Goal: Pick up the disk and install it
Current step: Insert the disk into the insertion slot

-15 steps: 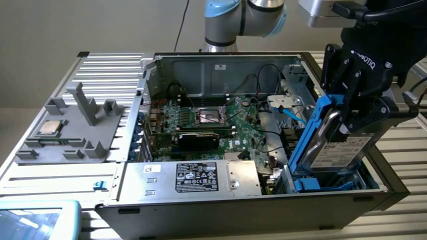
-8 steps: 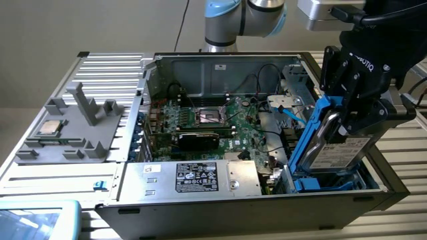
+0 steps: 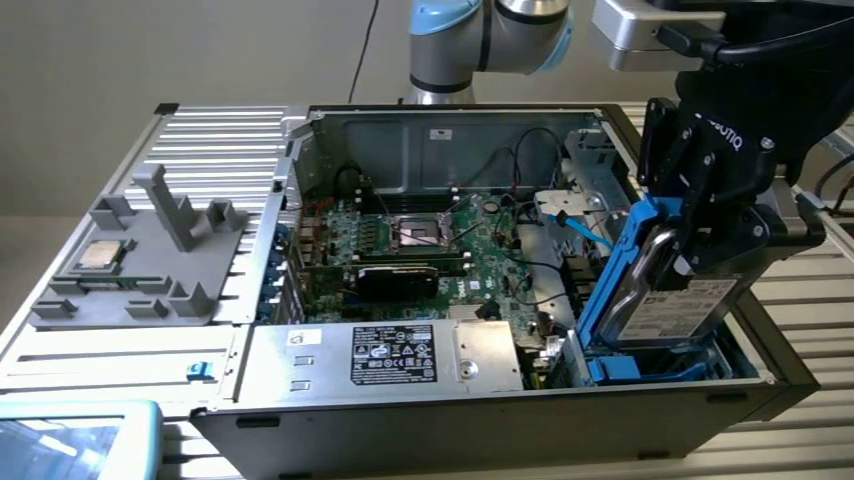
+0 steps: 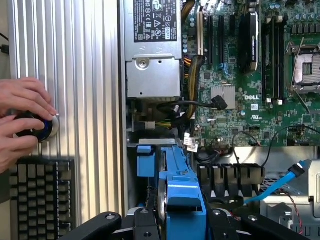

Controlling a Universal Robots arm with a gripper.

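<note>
Since the disk [image 3: 674,305] has to enter its slot edge-first, the gripper [image 3: 687,245] holds it upright and slightly tilted at the lower right of the exterior view, with its jaws clamped across the blue rails [image 3: 625,270]. The disk's lower edge seems to sit inside the drive bay [image 3: 667,368] in the computer case [image 3: 467,425], though the seating is hidden.

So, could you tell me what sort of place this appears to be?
Probably a robotics lab bench for computer assembly: an open computer case with its motherboard exposed sits on a ribbed metal table, the gripper holds the disk, and a person's hand rests on a round knob beside a keyboard.
</note>
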